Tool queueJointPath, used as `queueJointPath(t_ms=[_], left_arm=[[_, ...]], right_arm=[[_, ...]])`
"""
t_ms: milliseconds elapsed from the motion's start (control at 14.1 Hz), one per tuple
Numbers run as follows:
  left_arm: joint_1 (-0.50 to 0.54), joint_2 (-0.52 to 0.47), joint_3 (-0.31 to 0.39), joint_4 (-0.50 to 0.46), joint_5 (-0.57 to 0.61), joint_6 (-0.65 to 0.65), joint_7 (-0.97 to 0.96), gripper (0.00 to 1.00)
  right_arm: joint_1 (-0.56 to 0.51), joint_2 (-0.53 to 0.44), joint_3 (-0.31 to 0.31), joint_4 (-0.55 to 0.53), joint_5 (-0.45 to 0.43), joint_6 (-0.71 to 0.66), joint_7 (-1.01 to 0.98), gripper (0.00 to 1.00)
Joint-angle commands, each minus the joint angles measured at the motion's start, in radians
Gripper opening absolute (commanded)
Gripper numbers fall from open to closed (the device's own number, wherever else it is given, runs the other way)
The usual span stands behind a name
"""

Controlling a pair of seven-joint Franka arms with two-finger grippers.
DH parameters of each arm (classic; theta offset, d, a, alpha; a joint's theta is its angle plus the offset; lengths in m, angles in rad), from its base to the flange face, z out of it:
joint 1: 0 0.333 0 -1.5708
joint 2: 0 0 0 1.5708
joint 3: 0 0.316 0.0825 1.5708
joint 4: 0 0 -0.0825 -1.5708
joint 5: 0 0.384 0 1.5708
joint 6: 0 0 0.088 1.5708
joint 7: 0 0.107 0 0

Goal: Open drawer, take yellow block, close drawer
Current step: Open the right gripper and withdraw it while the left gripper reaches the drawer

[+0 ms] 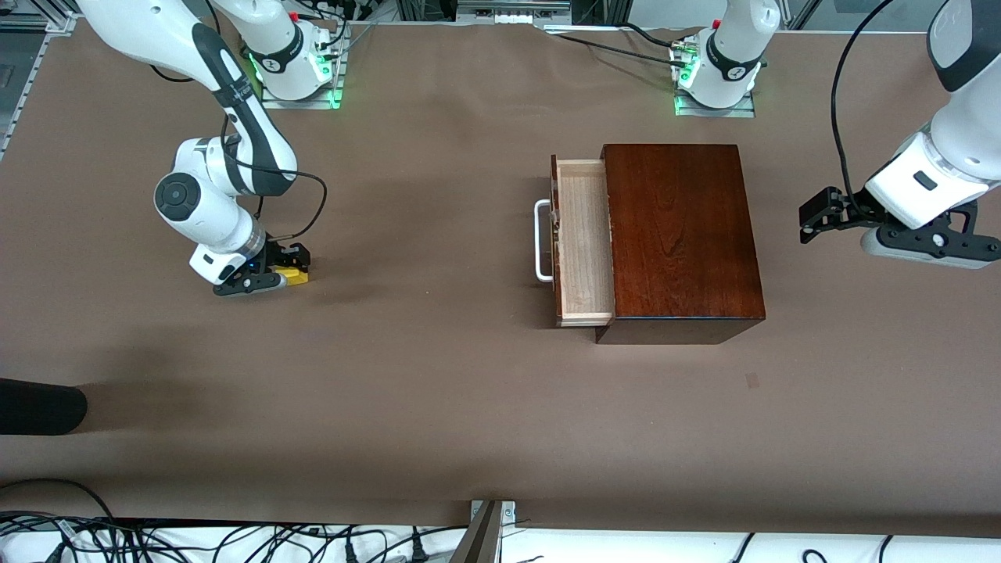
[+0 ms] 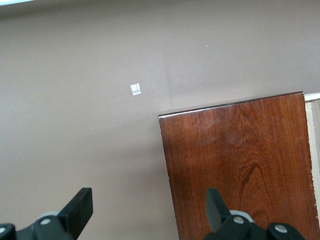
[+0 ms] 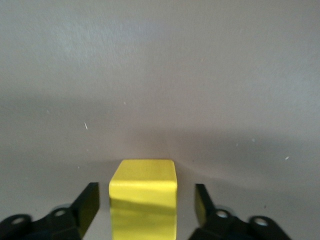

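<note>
The yellow block (image 3: 144, 200) sits on the brown tabletop (image 1: 438, 407) at the right arm's end, well apart from the wooden box (image 1: 682, 234). The right tool (image 1: 275, 275) is down around the block. Its two fingers (image 3: 86, 207) stand apart, with a gap on each side, so it is released and grips nothing.

The drawer (image 1: 583, 242) is pulled out of the box and looks empty, with its white handle (image 1: 541, 241) facing the right arm's end. So the block seems to be out and set down. I think the step left is to close the drawer. For that, a tool has to lift away, go to the drawer front and push it in straight.

The left tool (image 1: 876, 227) waits in the air beside the box, also released. Nothing lies between the block and the drawer.
</note>
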Motion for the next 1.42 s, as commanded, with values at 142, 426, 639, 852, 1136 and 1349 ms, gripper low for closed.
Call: queueJointPath(t_ms=[142, 426, 639, 852, 1136, 1349], left_arm=[[-0.011, 0.012, -0.039, 0.045, -0.022, -0.051, 0.003, 1.00], [-0.095, 0.021, -0.039, 0.097, -0.070, -0.154, 0.017, 1.00], [-0.152, 0.036, -0.039, 0.100, -0.078, -0.163, 0.157, 1.00], [-0.178, 0.094, -0.059, 0.109, -0.123, -0.159, 0.349, 1.00], [-0.360, 0.222, -0.082, 0.108, -0.124, -0.027, 0.384, 1.00], [-0.497, 0.262, -0.082, 0.106, -0.117, 0.064, 0.513, 1.00]], right_arm=[[-0.009, -0.173, 0.006, 0.071, -0.037, -0.180, 0.004, 1.00], [-0.005, -0.185, 0.017, 0.427, -0.043, -0.611, 0.005, 1.00], [-0.003, -0.191, 0.020, 0.625, -0.043, -0.837, 0.008, 1.00], [-0.005, -0.253, 0.019, 0.678, -0.046, -0.963, 0.011, 1.00], [-0.005, -0.309, 0.011, 0.626, -0.051, -0.980, 0.016, 1.00], [-0.005, -0.300, 0.014, 0.642, -0.055, -0.989, 0.013, 1.00]])
